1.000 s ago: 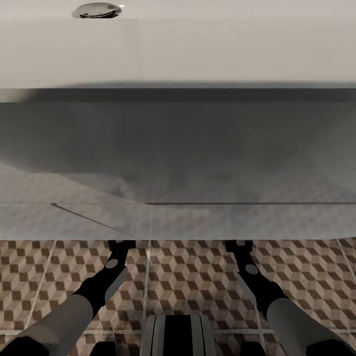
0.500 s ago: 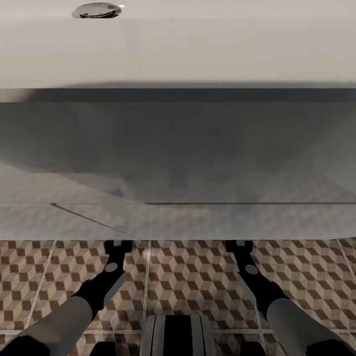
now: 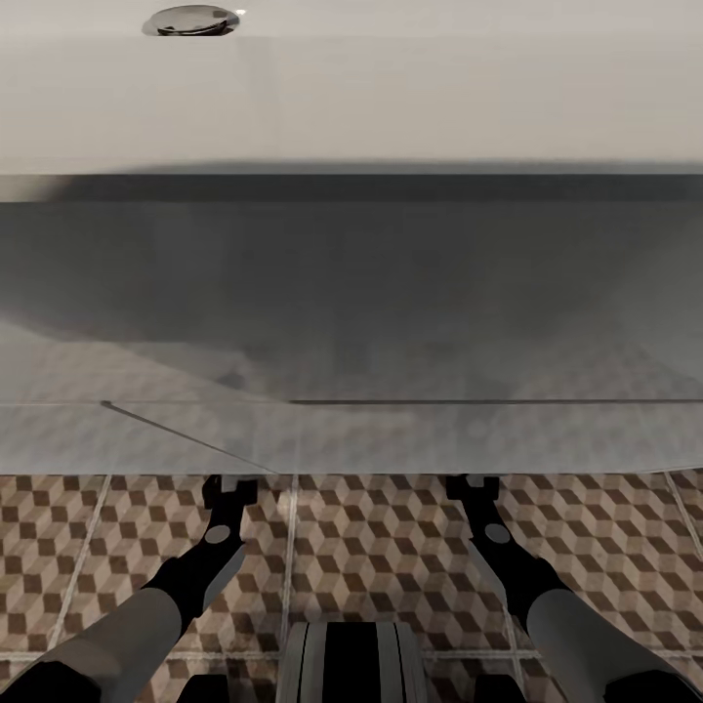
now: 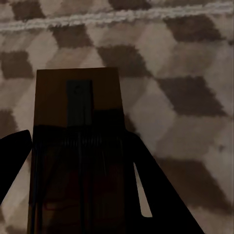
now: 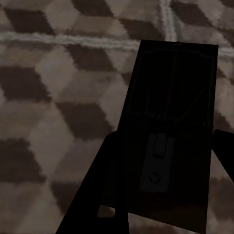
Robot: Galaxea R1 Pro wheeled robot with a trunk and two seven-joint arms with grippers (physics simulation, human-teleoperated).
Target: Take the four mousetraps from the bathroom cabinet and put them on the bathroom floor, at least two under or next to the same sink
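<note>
Both arms reach under the sink [image 3: 351, 107] over the tiled floor [image 3: 391, 547]: left gripper [image 4: 78, 195] grasps a mousetrap [image 4: 78, 112], right gripper [image 5: 161, 204] grasps another mousetrap [image 5: 175, 97].

Bathroom sink [image 3: 351, 98] overhead; arms over bathroom floor [image 3: 371, 547].

Matt brown wooden mousetrap [image 4: 78, 126], glossy white sink [image 3: 391, 98], smooth patterned floor tiles [image 3: 371, 547]

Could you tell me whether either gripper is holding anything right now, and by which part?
Each seems to hold a mousetrap by its long side edges: the left gripper's, the right gripper's; contact is too dark to confirm.
</note>
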